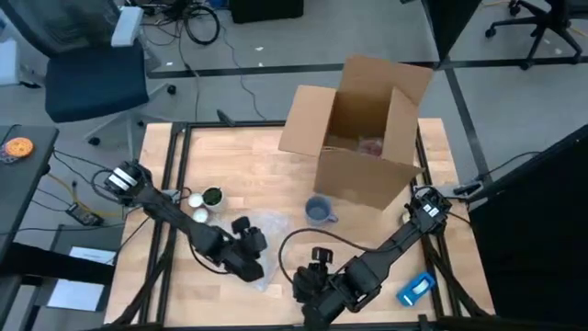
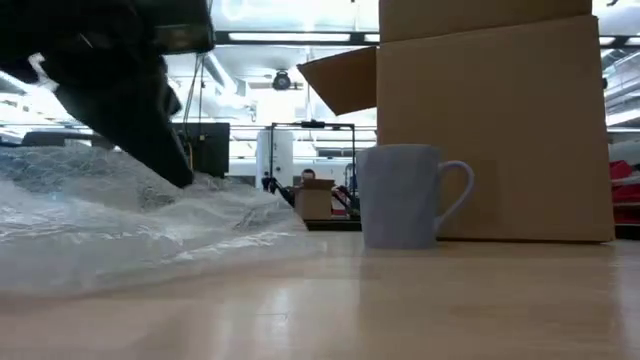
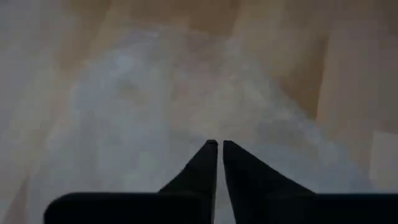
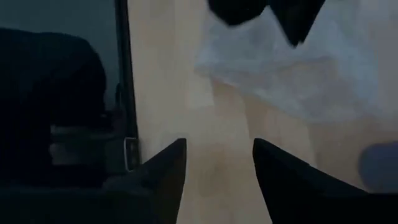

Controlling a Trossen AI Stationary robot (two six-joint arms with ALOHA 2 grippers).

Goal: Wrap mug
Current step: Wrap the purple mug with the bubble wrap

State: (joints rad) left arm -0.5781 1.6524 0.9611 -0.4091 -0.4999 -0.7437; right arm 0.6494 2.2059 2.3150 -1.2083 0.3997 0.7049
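A pale blue mug (image 1: 319, 211) stands upright on the wooden table, in front of an open cardboard box (image 1: 367, 129); the low view shows the mug (image 2: 400, 195) with its handle to the right. A clear bubble wrap sheet (image 1: 268, 241) lies to the mug's near left. My left gripper (image 1: 257, 268) is shut above the bubble wrap (image 2: 150, 215). My right gripper (image 4: 217, 155) hovers open over bare table close to the near edge, just right of the wrap. My left gripper hovers over the bubble wrap (image 3: 214, 134) with nothing between its two fingertips, coming from above and slanting down. The wrap rises in a crumpled hump toward the fingers (image 2: 185, 170); the rest of the sheet lies slack on the table.
Three small round items, one green (image 1: 213, 196) and two white (image 1: 196, 199), sit at the left. A small blue box (image 1: 416, 288) lies near the front right. The black frame rail (image 4: 122, 81) runs along the table's edge beside my right gripper.
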